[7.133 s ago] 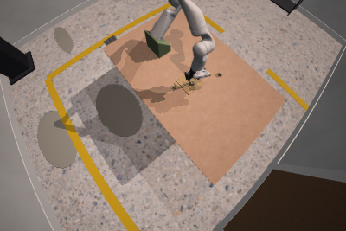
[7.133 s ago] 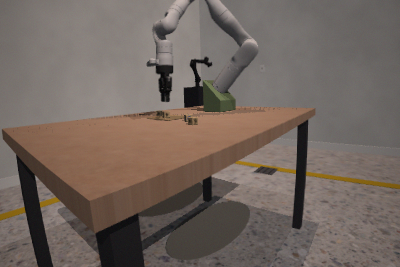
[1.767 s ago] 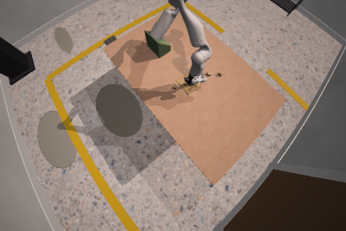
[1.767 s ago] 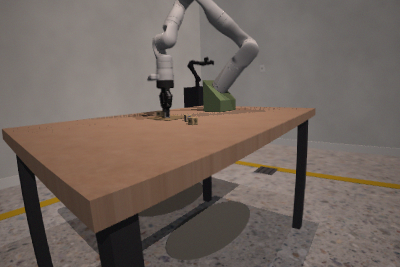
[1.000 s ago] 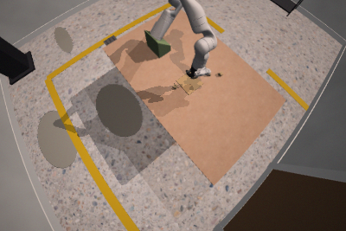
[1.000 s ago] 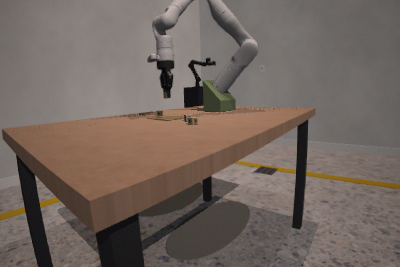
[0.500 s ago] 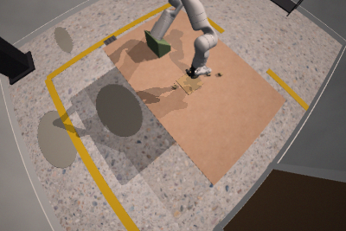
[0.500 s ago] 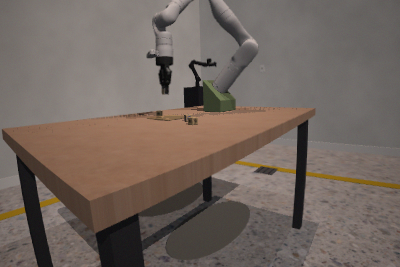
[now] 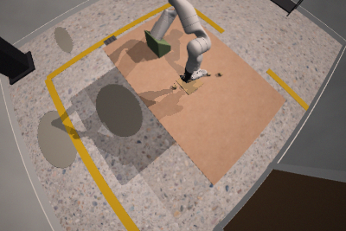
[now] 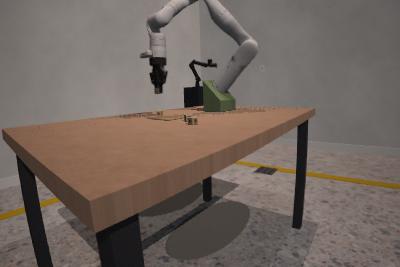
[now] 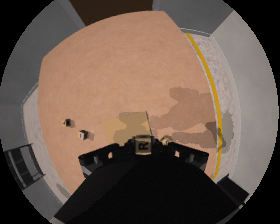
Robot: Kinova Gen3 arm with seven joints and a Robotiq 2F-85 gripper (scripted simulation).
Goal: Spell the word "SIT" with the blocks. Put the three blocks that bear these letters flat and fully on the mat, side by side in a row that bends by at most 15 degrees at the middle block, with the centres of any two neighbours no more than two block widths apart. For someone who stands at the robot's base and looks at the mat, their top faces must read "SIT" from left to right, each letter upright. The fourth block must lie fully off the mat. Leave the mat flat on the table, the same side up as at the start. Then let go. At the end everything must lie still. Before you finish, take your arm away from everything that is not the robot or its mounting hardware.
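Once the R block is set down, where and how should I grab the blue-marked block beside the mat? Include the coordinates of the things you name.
Come straight down and pinch two opposite upright sides. The blue-marked block [image 9: 208, 74] [image 10: 186, 118] [image 11: 83, 135] looks small and boxy, with a gap to the neighbouring block [image 9: 219, 74] [image 10: 193, 121] [image 11: 67, 122].

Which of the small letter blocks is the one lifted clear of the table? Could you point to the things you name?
The block marked R [image 11: 143, 145]: it alone sits between the fingers of the gripper [image 11: 143, 141] [image 10: 158, 87], high above the mat [image 11: 135, 119] [image 10: 165, 118], while the others rest below.
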